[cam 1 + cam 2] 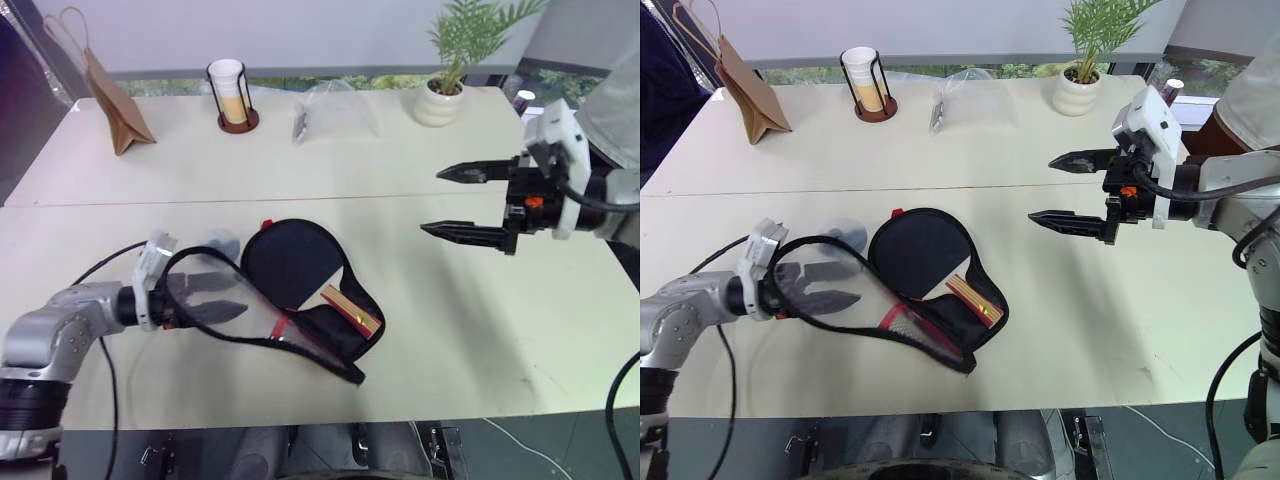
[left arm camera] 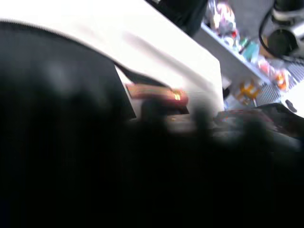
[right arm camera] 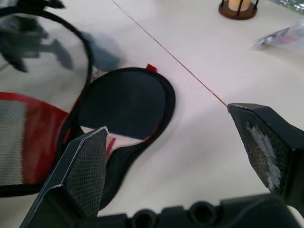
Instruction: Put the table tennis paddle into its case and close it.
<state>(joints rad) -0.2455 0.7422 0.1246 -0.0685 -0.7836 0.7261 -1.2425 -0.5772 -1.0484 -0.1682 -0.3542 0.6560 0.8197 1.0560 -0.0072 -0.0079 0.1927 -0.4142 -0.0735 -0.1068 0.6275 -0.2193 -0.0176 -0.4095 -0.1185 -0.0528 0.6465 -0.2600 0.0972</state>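
Table tennis paddle [image 1: 290, 262] inside the unzipped case [image 1: 335, 335], no legible writing; left gripper [image 1: 228, 296] and right gripper [image 1: 447, 202] jaws apart.

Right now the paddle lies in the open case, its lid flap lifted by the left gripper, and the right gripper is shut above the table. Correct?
Not quite: the right gripper is open, its two fingers wide apart, as the left eye view shows. The rest holds: the paddle lies in the open case, with the left gripper at the lifted flap.
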